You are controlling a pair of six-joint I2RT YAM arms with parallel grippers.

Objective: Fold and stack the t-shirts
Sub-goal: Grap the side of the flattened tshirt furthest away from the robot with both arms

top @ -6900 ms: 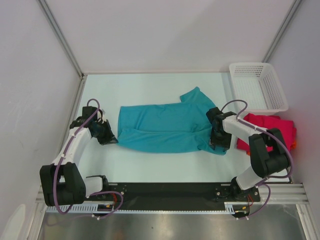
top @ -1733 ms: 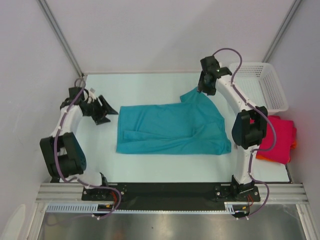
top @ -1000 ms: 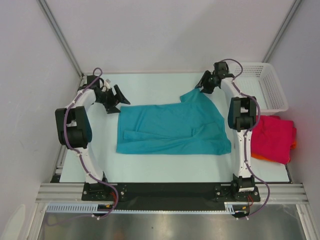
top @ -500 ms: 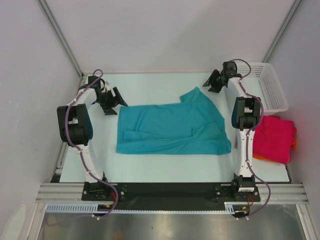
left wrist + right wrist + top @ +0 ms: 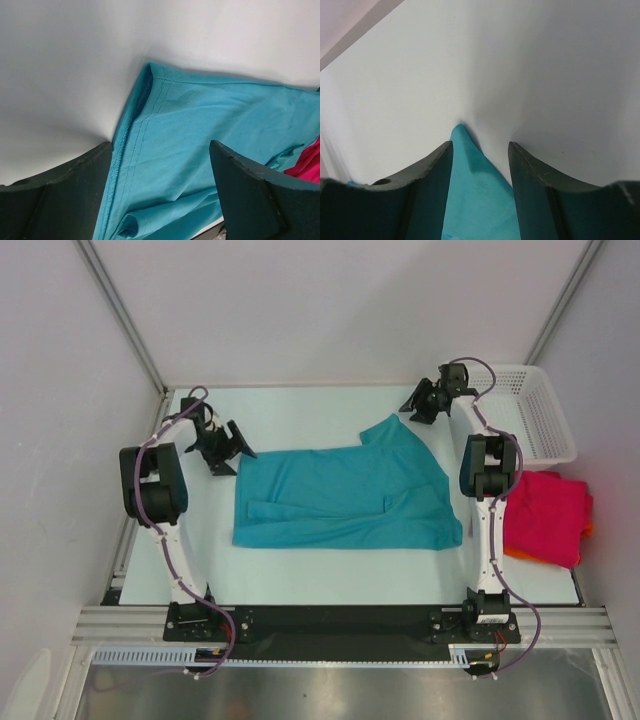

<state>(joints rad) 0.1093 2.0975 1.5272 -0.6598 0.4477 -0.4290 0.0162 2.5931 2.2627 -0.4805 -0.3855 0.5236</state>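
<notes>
A teal t-shirt (image 5: 340,495) lies spread flat in the middle of the white table, one sleeve pointing to the far right. My left gripper (image 5: 240,450) is open at the shirt's far left corner. In the left wrist view the hemmed teal corner (image 5: 165,130) lies between the wide-apart fingers (image 5: 60,200). My right gripper (image 5: 410,412) is open just beyond the sleeve tip (image 5: 392,424). In the right wrist view that teal tip (image 5: 470,190) lies between the separated jaws, ungripped. A crimson-pink t-shirt (image 5: 548,515) lies folded at the right, with an orange edge (image 5: 588,531) under it.
A white mesh basket (image 5: 520,412) stands at the far right corner, right beside my right arm. Grey walls with metal posts close in the table on three sides. The black rail carrying the arm bases (image 5: 340,625) runs along the near edge.
The right gripper has moved toward the far side, to just beyond the sleeve tip. The left gripper has moved to the shirt's corner. The teal shirt's near edge has moved.
</notes>
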